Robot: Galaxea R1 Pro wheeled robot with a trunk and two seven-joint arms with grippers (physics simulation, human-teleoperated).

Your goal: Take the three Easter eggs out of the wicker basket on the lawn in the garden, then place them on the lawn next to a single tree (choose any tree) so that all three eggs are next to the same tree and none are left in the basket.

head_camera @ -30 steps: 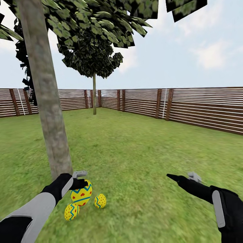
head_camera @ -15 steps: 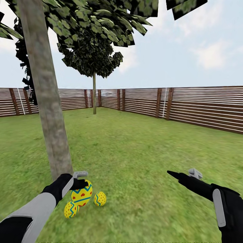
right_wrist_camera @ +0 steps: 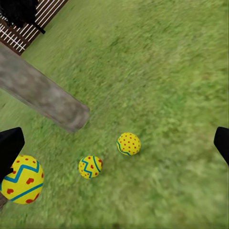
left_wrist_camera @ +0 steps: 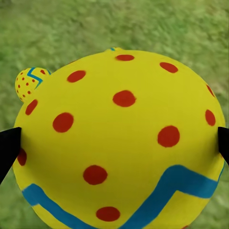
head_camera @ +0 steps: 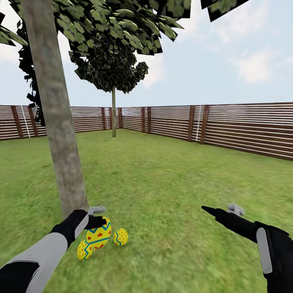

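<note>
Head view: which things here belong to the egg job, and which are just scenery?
Job:
- large egg, between the left gripper fingers
- two small eggs on the lawn: one, another
- near tree trunk beside them

Scenery:
- far tree
- slat fence
- right gripper, open and holding nothing

Brown horizontal-slat fence (head_camera: 228,128) runs across the far side, with darker posts, nearer on the right. Far thin-trunked tree (head_camera: 114,77) with dark leafy crown stands just in front of the fence, left of centre. Almost black foliage (head_camera: 28,77) at far left by the fence. Pale blue sky (head_camera: 244,61) with soft white clouds above.
</note>
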